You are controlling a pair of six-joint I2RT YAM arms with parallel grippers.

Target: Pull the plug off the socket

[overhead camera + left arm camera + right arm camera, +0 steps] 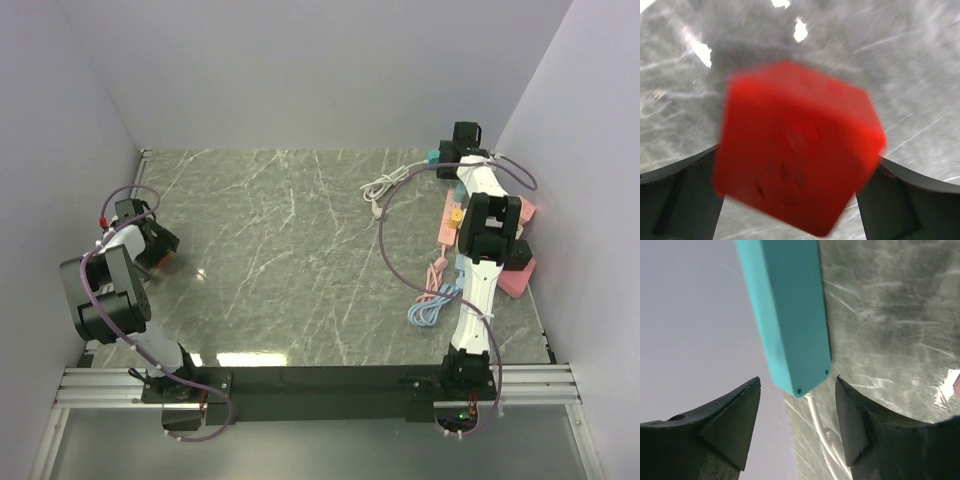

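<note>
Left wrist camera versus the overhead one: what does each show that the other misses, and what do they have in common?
Only the left wrist view shows the hole pattern on one face of the red cube-shaped plastic socket block, blurred, between the left gripper's fingers. Only the overhead view shows the left arm, the right arm, the pink power strip, the white cable and the coiled blue cable. Both show the red block and the grey marbled tabletop.
</note>
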